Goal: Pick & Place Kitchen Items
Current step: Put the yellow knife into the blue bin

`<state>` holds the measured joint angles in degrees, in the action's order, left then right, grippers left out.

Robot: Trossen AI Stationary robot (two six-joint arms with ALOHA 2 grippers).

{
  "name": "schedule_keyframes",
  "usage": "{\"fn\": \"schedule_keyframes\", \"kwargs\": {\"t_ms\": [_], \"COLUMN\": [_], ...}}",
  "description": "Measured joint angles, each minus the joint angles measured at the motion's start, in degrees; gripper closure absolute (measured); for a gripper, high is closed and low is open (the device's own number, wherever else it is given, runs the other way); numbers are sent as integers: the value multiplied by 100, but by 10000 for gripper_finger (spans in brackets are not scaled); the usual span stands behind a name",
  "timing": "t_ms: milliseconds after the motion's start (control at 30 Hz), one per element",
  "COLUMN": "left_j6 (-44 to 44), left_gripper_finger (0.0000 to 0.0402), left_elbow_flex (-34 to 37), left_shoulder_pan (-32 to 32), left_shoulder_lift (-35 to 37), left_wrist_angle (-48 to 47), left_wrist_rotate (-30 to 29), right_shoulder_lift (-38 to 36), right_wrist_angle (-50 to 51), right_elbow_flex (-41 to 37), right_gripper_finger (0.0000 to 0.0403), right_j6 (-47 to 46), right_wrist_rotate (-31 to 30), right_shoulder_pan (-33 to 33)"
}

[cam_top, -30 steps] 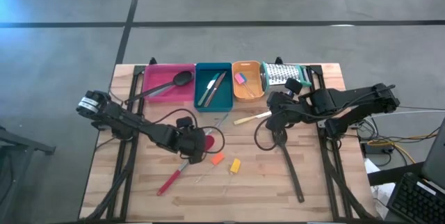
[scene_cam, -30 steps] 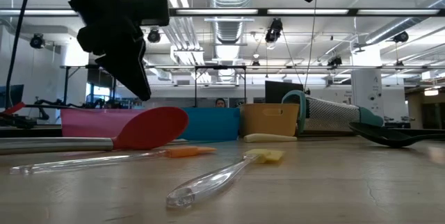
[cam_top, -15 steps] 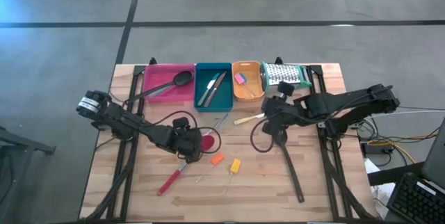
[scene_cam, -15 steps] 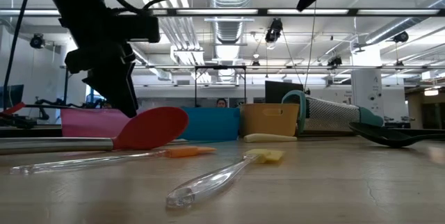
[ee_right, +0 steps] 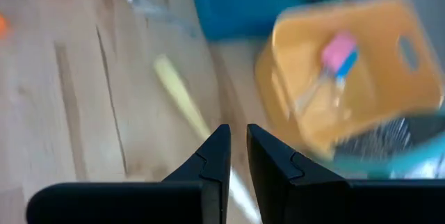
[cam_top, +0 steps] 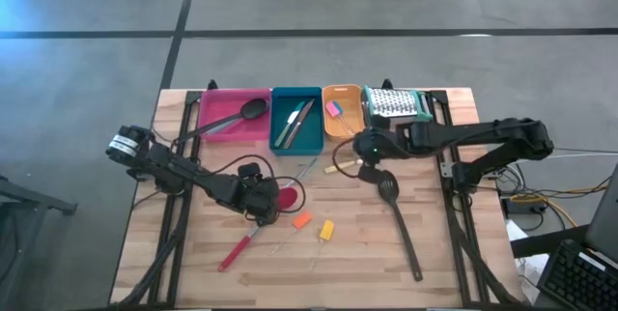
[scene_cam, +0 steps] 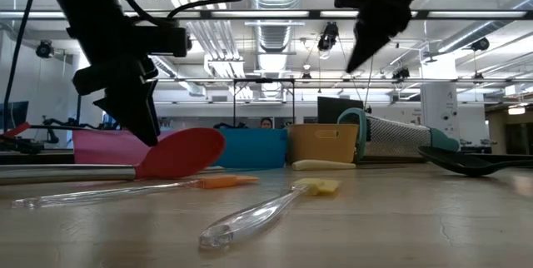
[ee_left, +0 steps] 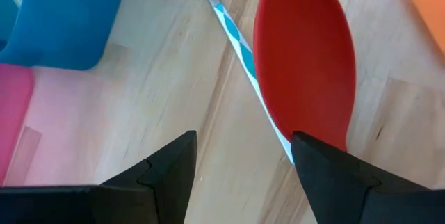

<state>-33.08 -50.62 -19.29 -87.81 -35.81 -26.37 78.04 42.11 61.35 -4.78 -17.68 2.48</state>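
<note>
A red spoon (cam_top: 253,232) lies on the table, its bowl (ee_left: 306,50) resting across a thin utensil with a blue-and-white patterned handle. My left gripper (ee_left: 240,161) hangs open just above the bowl's near end, slanting down, the right finger over that end and the other over bare wood to its left; it also shows in the low view (scene_cam: 137,122). My right gripper (cam_top: 362,149) is shut on nothing and hovers over a cream-handled utensil (ee_right: 181,99) in front of the orange tray (ee_right: 348,106). A black slotted turner (cam_top: 398,219) lies flat to the right of centre. Small orange (cam_top: 302,221) and yellow (cam_top: 326,230) pieces lie mid-table.
Along the far edge stand a pink tray (cam_top: 217,108) holding a black ladle (cam_top: 237,118), a teal tray (cam_top: 314,132) with knives, the orange tray with a pink piece (cam_top: 334,108), and a grater (cam_top: 396,103). Bare wood (cam_top: 454,243) lies at the near right.
My right gripper has come down and swung toward the table's left and far edge, off the turner's head and over the cream-handled utensil, staying shut. My left gripper has sunk a little toward the red spoon's bowl, still open. Nothing on the table has moved.
</note>
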Motion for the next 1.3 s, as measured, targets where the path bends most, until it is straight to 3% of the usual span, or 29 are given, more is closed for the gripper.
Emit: {"fn": "schedule_keyframes", "kwargs": {"t_ms": [200, 367, 467, 667, 900, 1033, 1167, 1300], "left_j6": [-9, -9, -9, -11, -17, -8, -13, -12], "left_gripper_finger": [163, 163, 163, 163, 163, 163, 163, 163], "left_elbow_flex": [36, 36, 36, 36, 36, 33, 33, 33], "left_shoulder_pan": [0, 0, 0, 4, 4, 2, 2, 0], "left_shoulder_lift": [0, 0, 0, 0, 0, 0, 0, 0], "left_wrist_angle": [-20, -20, -20, -20, -20, -20, -17, -1], "left_wrist_rotate": [4, 2, 2, 2, 0, -1, -2, -2], "right_shoulder_lift": [-7, -7, -7, -7, 88, 223, 387, 561], "right_wrist_angle": [848, 332, -324, -1494, -2264, -2504, -2578, -2647], "right_elbow_flex": [-431, -947, -1153, -1205, -1122, -1122, -1123, -1122], "right_gripper_finger": [360, 360, 360, 360, 360, 360, 360, 350], "right_j6": [-1185, -1167, -927, -88, -44, 715, 969, 1262], "right_wrist_rotate": [19, 23, 44, 971, 1764, 1741, 1112, 1242], "right_shoulder_pan": [-184, -341, -332, -339, -404, -588, -487, -165]}}
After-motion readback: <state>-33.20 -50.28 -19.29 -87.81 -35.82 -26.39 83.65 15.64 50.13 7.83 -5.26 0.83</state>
